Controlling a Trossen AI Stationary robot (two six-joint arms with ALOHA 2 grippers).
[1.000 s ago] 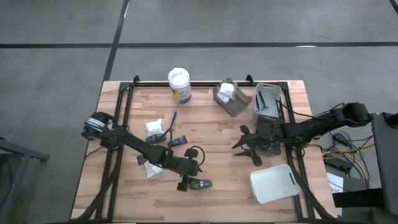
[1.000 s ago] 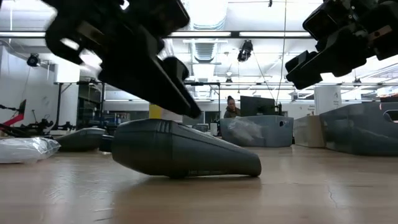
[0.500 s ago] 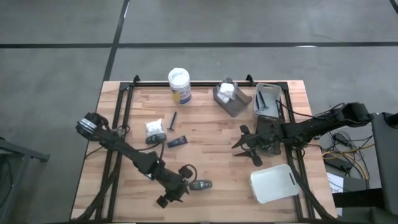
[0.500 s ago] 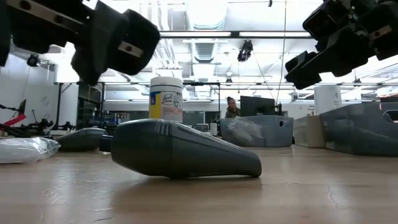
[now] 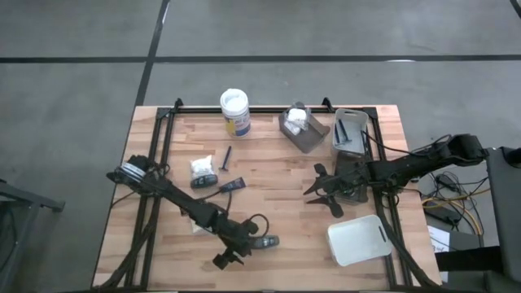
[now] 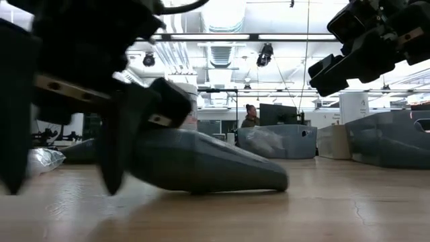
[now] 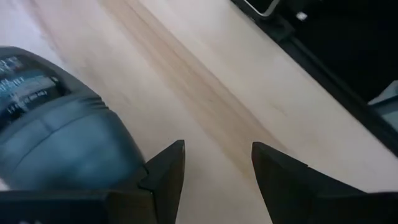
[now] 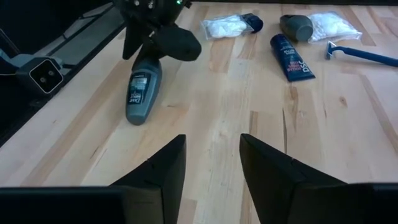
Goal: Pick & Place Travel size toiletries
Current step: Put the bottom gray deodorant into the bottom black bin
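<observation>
Counter (image 5: pixel 285 199) | left pincer (image 7: pixel 214 171) open, blocks our low view of grey bottle (image 8: pixel 142 91) | right pincer (image 8: pixel 211 165) open, aloft

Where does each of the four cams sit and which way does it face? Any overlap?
High: above the table, looking straight down; both arms show, left gripper by the grey bottle, right gripper mid-right.
Low: at table-top height, looking level across; left gripper looms close, right gripper hangs high.
Left wrist: looks down past its own open fingers at the wood.
Right wrist: looks across the table past its own fingers.
Shared: the grey bottle appears in all four.
</observation>
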